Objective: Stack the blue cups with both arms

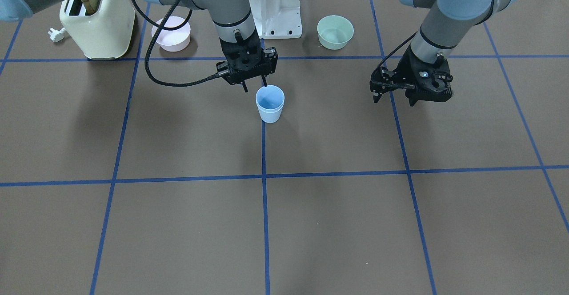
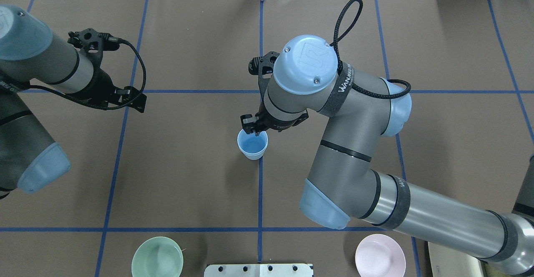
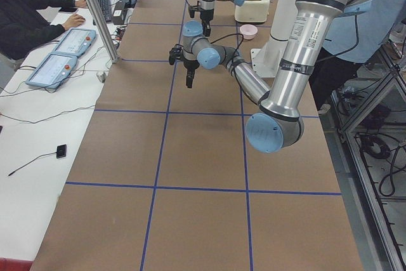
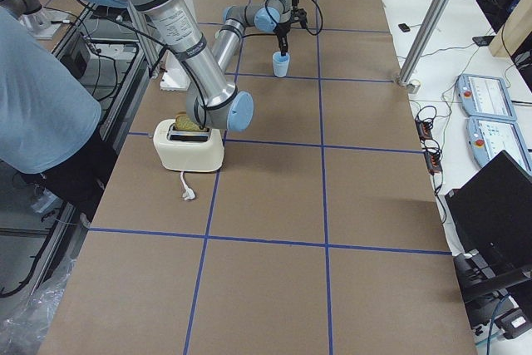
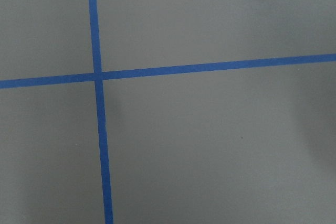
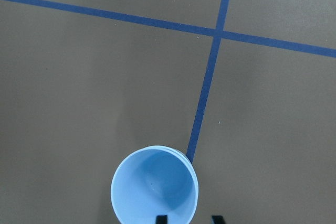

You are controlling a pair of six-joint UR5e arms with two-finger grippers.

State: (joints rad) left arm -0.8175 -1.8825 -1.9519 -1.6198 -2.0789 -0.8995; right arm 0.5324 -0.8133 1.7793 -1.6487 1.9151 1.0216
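Observation:
A pale-blue cup (image 1: 270, 104) stands upright on the table near the centre line; it also shows in the overhead view (image 2: 252, 144). In the right wrist view the cup (image 6: 152, 190) shows a double rim, as of one cup nested in the other; no separate second cup is in view. My right gripper (image 1: 254, 86) hovers just above the cup's rim on the robot's side, open, with one fingertip (image 6: 161, 219) over the inside and the other outside the wall. My left gripper (image 1: 393, 99) is open and empty above bare table, well apart from the cup.
A cream toaster (image 1: 98, 24), a pink bowl (image 1: 171, 33), a green bowl (image 1: 335, 31) and the white base stand (image 1: 275, 10) stand along the robot's side of the table. Blue tape lines grid the brown table.

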